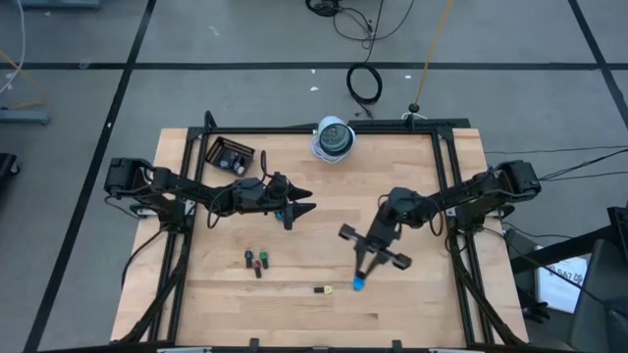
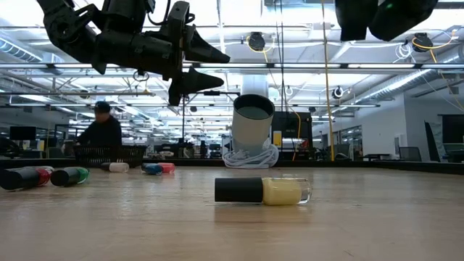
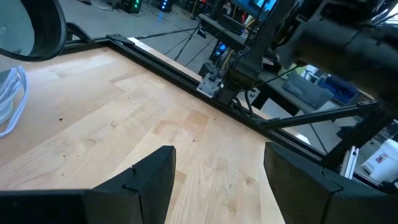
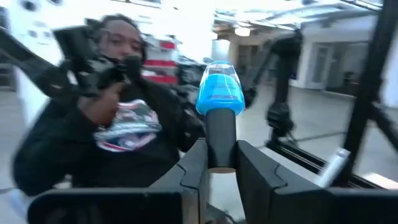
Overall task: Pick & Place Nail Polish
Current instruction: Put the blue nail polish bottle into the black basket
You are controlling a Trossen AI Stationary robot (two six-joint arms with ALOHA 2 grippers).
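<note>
The right gripper (image 1: 359, 282) is clamped on the dark cap of a blue nail polish bottle (image 4: 219, 93), lifted above the desk (image 1: 432, 304). The left gripper (image 1: 306, 202) hovers open and empty.

**Open workshop hall around a pale wooden tabletop**

The light butcher-block wooden tabletop (image 1: 324, 235) sits in a black metal frame (image 1: 446, 196) on a grey concrete floor (image 1: 245, 93) crossed by dark taped lines. Black coiled cables (image 1: 365, 83) lie on that floor. Beyond, long ceiling strip lights (image 2: 304, 32) brighten rows of desks, where a seated person in dark clothing (image 2: 101, 132) works.
</note>
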